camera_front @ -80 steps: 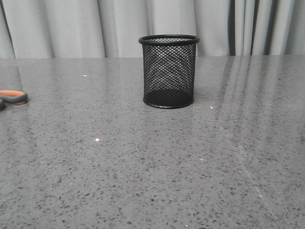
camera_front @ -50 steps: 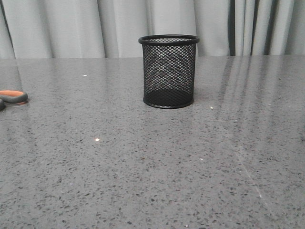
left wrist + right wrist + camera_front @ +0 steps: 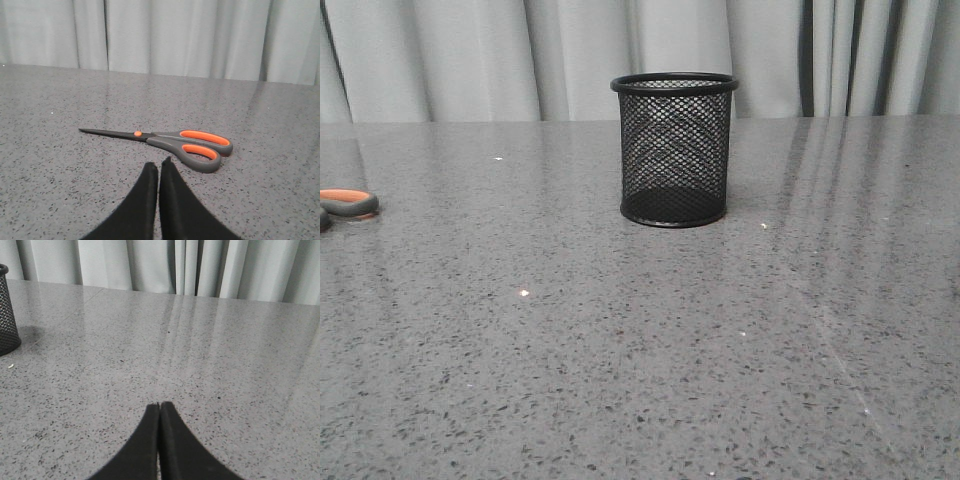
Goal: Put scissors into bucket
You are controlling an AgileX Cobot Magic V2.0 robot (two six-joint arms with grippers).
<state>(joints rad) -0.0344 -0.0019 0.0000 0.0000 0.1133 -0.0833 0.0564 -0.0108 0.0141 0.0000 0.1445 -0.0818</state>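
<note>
The scissors lie flat on the grey table, dark blades closed, grey handle loops lined in orange. In the front view only one handle loop shows at the left edge. My left gripper is shut and empty, just short of the scissors' handles. The bucket, a black wire-mesh cup, stands upright at the table's middle back; its edge also shows in the right wrist view. My right gripper is shut and empty over bare table, well away from the bucket. Neither arm shows in the front view.
Grey speckled tabletop all round. Light grey curtains hang behind the table's far edge.
</note>
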